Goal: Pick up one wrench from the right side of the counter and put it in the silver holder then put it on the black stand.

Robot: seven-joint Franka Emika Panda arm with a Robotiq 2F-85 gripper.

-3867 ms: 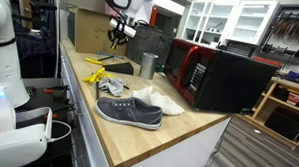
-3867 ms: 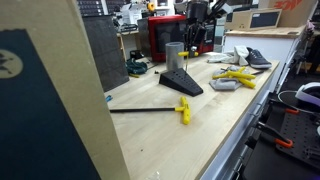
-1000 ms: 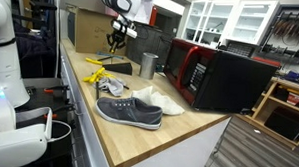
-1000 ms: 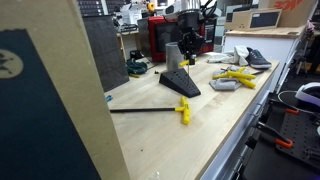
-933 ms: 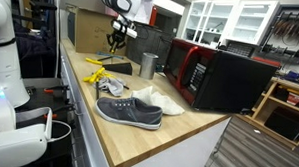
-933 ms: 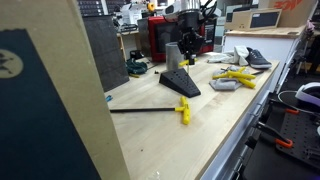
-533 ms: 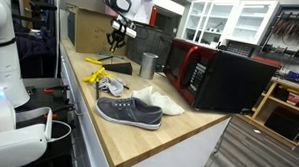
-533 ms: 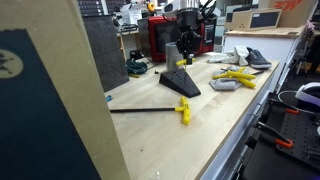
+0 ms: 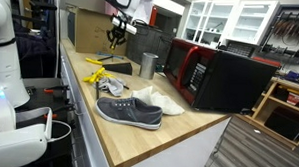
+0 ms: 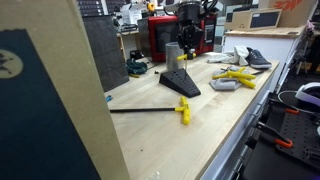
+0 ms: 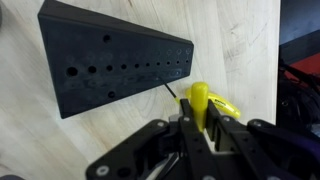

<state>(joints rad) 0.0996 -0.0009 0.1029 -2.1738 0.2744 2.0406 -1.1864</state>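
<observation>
My gripper (image 11: 201, 110) is shut on the yellow handle of a wrench (image 11: 199, 97). Its thin dark shaft points down toward the black stand (image 11: 110, 55), a block with a row of holes. In both exterior views the gripper (image 9: 116, 34) (image 10: 188, 42) hangs above the black stand (image 9: 115, 67) (image 10: 181, 83). The silver holder (image 9: 148, 64) (image 10: 175, 54) stands upright right next to the stand. The wrench tip is close to the stand's holes.
Another yellow-handled wrench (image 10: 160, 110) lies on the counter nearer the camera. Yellow tools (image 10: 235, 76) (image 9: 95, 76) and a grey shoe (image 9: 129, 111) lie along the counter. A red-and-black microwave (image 9: 215, 76) stands behind the holder.
Since the oldest frames, the gripper has kept the wrench above the black stand. In the last second it has barely moved.
</observation>
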